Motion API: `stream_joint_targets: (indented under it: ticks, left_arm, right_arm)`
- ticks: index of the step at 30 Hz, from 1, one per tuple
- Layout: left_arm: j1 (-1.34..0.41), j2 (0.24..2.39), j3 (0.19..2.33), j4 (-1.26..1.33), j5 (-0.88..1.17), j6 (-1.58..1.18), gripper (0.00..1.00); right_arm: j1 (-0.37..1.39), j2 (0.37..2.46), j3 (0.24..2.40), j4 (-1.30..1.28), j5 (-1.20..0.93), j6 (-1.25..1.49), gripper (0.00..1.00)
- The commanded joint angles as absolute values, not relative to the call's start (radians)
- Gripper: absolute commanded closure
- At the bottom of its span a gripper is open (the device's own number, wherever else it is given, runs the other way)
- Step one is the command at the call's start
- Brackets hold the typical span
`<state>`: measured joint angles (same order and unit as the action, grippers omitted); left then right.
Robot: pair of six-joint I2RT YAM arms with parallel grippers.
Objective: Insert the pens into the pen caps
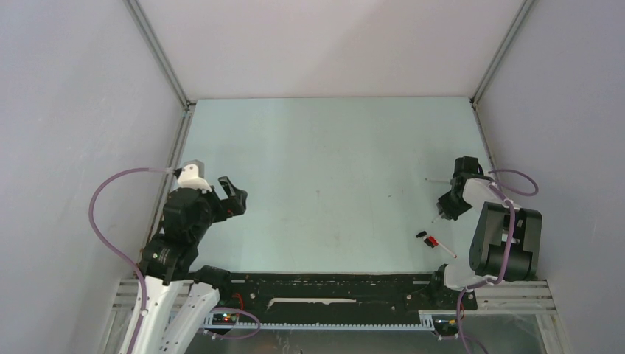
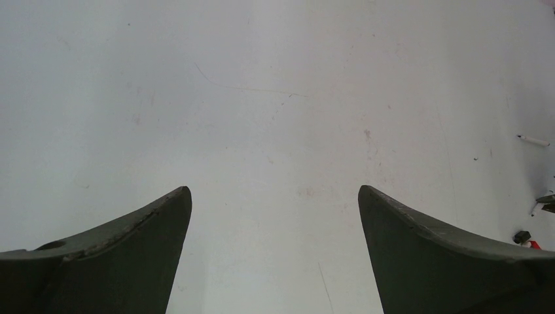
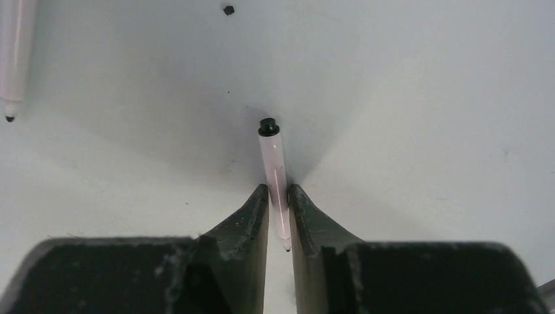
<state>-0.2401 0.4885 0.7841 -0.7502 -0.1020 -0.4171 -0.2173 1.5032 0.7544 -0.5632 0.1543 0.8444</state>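
Your right claw (image 3: 278,190) pinches one pen (image 3: 271,154), your left claw (image 2: 273,190) hangs open, and two loose caps wait, so most is left.

Loose pen (image 3: 14,52), cropped upper left

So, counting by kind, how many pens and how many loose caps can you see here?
Pens: 3 (held pen in the right hand, far pen, near pen with a red end)
Loose caps: 2 (black caps beside the near pen)
Total: 5
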Motion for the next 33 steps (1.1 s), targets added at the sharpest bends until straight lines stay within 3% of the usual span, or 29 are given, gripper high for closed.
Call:
stream_joint_targets:
  ticks: [1, 4, 7, 25, 33]
  left_arm:
    - [-0.247, 0.477, 0.776, -0.727, -0.106, -0.412, 0.00]
    - [-0.247, 0.471, 0.776, -0.727, -0.105, -0.413, 0.00]
    - [-0.247, 0.462, 0.775, -0.727, -0.107, -0.413, 0.00]
    - [-0.247, 0.467, 0.774, -0.726, -0.105, -0.412, 0.00]
    - [-0.247, 0.462, 0.768, -0.703, -0.053, -0.394, 0.00]
  right_arm:
    - [-0.193, 1.579, 0.693, -0.613, 0.201, 0.852, 0.81]
    - [-0.172, 1.587, 0.700, -0.618, 0.208, 0.851, 0.81]
    - [-0.158, 1.605, 0.714, -0.614, 0.198, 0.835, 0.99]
    - [0.163, 1.424, 0.849, -0.627, 0.222, 0.652, 1.00]
    - [0.361, 1.348, 0.871, -0.571, 0.083, 0.533, 1.00]
